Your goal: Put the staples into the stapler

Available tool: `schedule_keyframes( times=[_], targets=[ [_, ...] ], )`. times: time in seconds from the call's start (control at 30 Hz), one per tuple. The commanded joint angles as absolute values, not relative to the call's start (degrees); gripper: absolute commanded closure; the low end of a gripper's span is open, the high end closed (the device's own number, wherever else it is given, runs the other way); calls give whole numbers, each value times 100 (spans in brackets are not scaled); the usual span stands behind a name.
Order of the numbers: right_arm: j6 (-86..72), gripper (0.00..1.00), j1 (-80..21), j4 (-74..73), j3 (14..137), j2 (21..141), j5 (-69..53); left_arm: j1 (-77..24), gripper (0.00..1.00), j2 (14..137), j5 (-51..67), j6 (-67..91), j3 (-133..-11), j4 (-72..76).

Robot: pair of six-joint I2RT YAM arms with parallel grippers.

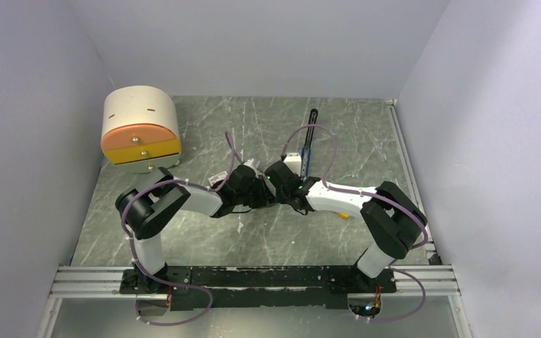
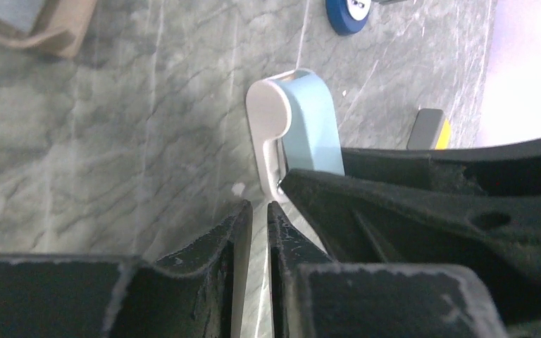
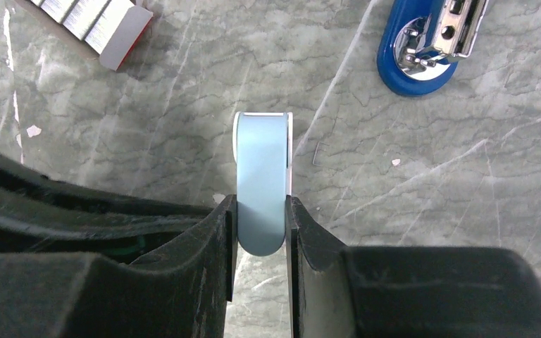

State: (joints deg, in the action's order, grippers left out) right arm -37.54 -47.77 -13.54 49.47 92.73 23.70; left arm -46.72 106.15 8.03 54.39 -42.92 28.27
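The stapler point(image 3: 423, 39) lies on the marble table, a blue base with its metal channel showing; from above it is a slim blue and black bar point(image 1: 310, 137) beyond both grippers. The staples point(image 3: 77, 14), grey ribbed strips, sit in a red-and-white box point(image 3: 125, 36) at the upper left of the right wrist view. My right gripper point(image 3: 260, 202) is shut on a short pale-blue piece point(image 3: 260, 176). Just left of that piece point(image 2: 311, 127), my left gripper point(image 2: 259, 205) has a narrow gap between its jaws, with only table showing through it.
A beige drawer unit point(image 1: 141, 127) with orange and yellow fronts stands at the back left. A metal rail point(image 1: 405, 162) runs along the table's right edge. Walls close in on three sides. A small grey-and-yellow object point(image 2: 430, 130) lies beyond the pale-blue piece.
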Motion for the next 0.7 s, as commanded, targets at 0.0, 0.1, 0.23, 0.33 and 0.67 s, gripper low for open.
schedule_keyframes(
  times=[0.0,0.1,0.23,0.33,0.67],
  targets=[
    [-4005,83,-4841,-1673,4734,9630,2195,-4708,77,10370,404,5228,-3940,2221],
    [-4002,83,-4842,-1661,4721,9754,2195,-4711,77,10112,323,5221,-3820,2155],
    [-4033,83,-4835,-1693,4713,10068,2127,-4708,77,9814,154,5165,-3684,2033],
    [-4083,83,-4839,-1684,4694,10255,2079,-4710,76,9639,103,5137,-3596,1937],
    [-4091,81,-4828,-1588,4805,10823,1895,-4701,76,9374,51,5139,-3267,1938]
  ],
)
